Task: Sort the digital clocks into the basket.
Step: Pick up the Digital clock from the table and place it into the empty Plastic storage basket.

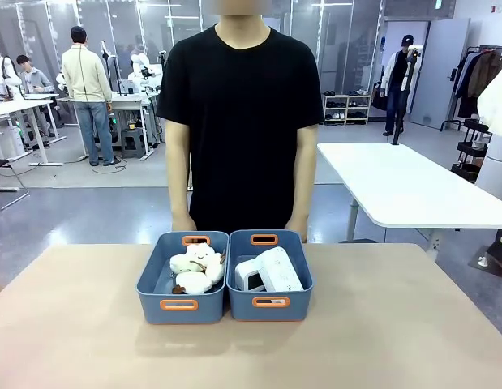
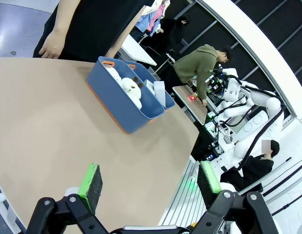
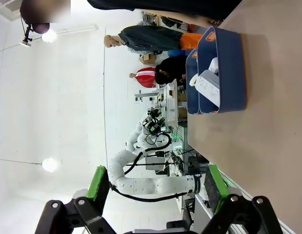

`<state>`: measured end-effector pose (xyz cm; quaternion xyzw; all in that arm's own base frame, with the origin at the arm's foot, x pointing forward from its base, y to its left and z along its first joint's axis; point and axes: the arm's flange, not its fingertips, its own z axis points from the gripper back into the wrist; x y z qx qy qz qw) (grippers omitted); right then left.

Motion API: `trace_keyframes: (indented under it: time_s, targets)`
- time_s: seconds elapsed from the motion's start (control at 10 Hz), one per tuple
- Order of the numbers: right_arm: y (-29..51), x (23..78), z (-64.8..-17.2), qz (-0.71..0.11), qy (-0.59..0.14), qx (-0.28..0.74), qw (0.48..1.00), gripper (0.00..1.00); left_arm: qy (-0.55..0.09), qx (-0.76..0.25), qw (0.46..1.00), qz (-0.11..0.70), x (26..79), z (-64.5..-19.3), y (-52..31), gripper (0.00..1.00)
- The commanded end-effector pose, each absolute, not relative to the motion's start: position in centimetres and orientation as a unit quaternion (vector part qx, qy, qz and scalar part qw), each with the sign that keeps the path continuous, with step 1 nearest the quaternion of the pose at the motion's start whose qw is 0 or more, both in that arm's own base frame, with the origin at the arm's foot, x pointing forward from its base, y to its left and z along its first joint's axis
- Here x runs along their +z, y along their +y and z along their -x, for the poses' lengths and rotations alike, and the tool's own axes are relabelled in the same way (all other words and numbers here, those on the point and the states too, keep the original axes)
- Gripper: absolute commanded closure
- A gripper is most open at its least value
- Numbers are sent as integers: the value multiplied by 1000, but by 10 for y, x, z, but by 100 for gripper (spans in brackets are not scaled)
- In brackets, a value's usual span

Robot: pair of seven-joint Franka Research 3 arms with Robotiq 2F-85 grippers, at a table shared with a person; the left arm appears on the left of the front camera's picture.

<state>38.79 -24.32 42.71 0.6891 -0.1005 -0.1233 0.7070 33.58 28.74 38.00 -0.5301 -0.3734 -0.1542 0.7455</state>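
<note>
Front view, catalogued against the right-hand basket: table [image 1: 396,340], tan, bare around the bins; person [image 1: 242,121] in a black shirt standing just behind the bins, hands at the table's far edge; 2 blue baskets with orange handles, touching side by side, the left basket [image 1: 152,293] holding white plush toys [image 1: 196,267], the right basket [image 1: 302,296] holding the 2 digital clocks [image 1: 267,271], white blocks leaning together, 1 display facing the robot. Left gripper [image 2: 150,187]: jaws spread wide, nothing between the green pads, raised over the table well short of the baskets. Right gripper [image 3: 154,186]: jaws likewise wide, empty, well apart from the right basket. Judgement: both clocks appear sorted; the sound course is to keep both arms back, clear of the person's hands, and confirm no clock sits among the plush toys.
</note>
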Motion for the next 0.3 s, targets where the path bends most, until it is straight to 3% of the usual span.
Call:
trace_keyframes:
  time_s: [0.0, 0.2]
  targets:
    - [-241, 427, -384, -686, -98, -124, 711, 0, -372, -148, 749, 528, 382, -334, 285, 0]
    - [-241, 427, -384, -686, -98, -124, 711, 0, -372, -148, 749, 528, 382, -334, 285, 0]
